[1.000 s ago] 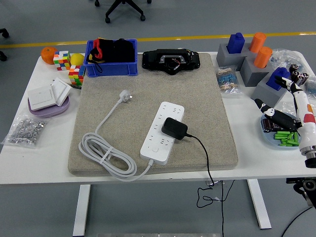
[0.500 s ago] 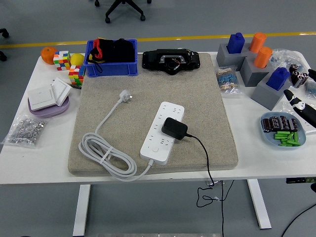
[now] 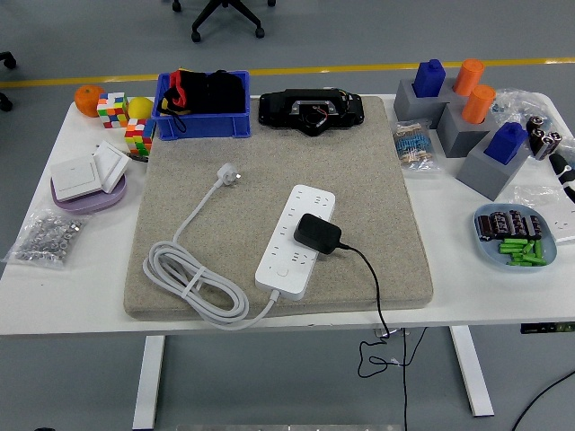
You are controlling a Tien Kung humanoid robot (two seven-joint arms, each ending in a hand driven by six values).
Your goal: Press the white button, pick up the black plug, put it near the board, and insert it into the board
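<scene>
Since the black plug [image 3: 317,233] already sits in the white power strip [image 3: 295,238], well left of the right hand [image 3: 565,168], whose barely visible fingers I cannot judge, reach for the strip's white button [image 3: 284,268] slowly and squarely.

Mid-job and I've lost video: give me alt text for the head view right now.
A black plug sits on the white power strip on a beige mat, its cable trailing off the white table's near edge. Only the right hand's tip shows at the right edge, touching nothing.
</scene>
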